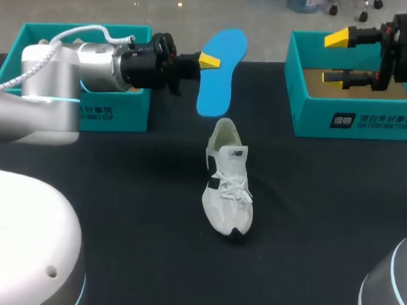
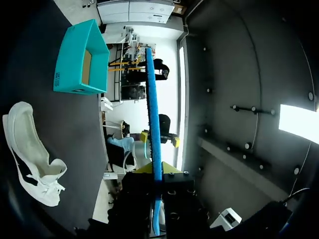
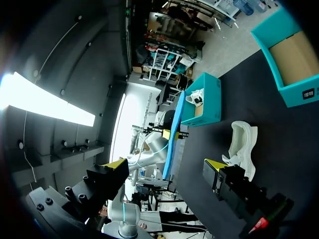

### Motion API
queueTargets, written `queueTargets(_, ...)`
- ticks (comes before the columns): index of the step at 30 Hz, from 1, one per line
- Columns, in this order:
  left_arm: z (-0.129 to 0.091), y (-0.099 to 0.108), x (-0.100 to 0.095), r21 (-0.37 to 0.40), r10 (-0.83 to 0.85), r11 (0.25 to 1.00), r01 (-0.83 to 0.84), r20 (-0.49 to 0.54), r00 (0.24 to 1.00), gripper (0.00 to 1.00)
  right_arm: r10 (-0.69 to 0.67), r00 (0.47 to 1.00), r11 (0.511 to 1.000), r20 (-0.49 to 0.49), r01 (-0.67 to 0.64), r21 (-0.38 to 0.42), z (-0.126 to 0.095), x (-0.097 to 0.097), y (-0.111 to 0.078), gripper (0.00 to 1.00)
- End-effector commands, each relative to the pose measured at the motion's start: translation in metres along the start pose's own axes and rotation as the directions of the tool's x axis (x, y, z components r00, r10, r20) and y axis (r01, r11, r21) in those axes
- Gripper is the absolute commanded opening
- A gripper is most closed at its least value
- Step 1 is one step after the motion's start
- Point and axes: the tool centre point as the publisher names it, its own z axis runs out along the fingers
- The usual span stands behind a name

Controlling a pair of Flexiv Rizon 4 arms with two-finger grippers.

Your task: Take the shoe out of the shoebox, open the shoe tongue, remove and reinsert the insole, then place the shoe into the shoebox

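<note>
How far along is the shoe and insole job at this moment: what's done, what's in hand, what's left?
Done: the shoe stands unboxed on the table, with the insole removed. In hand: the left gripper is shut on the blue insole, holding it up behind the shoe. The right gripper hangs open over the right shoebox. Left: reinsert the insole, then box the shoe.

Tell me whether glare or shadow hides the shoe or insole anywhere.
Head view: shoe and insole evenly lit, shadows lost on the black table. Left wrist view: both clear. Right wrist view: bright glare, but away from the shoe.
</note>
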Motion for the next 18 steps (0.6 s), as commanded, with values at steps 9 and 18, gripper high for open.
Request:
queueTargets(9, 0.003, 0.003, -0.026, -0.002, -0.041, 0.999, 0.041, 0.018, 0.999, 0.0, 0.001, 1.0, 1.0, 0.001, -0.001, 0.0, 0.001, 0.0, 0.0, 1.0)
queueTargets(18, 0.005, 0.002, -0.046, 0.003, -0.071, 0.997, 0.071, 0.073, 0.995, 0.0, -0.086, 0.988, 0.996, 0.126, 0.083, 0.029, 0.002, 0.024, 0.006, 1.0)
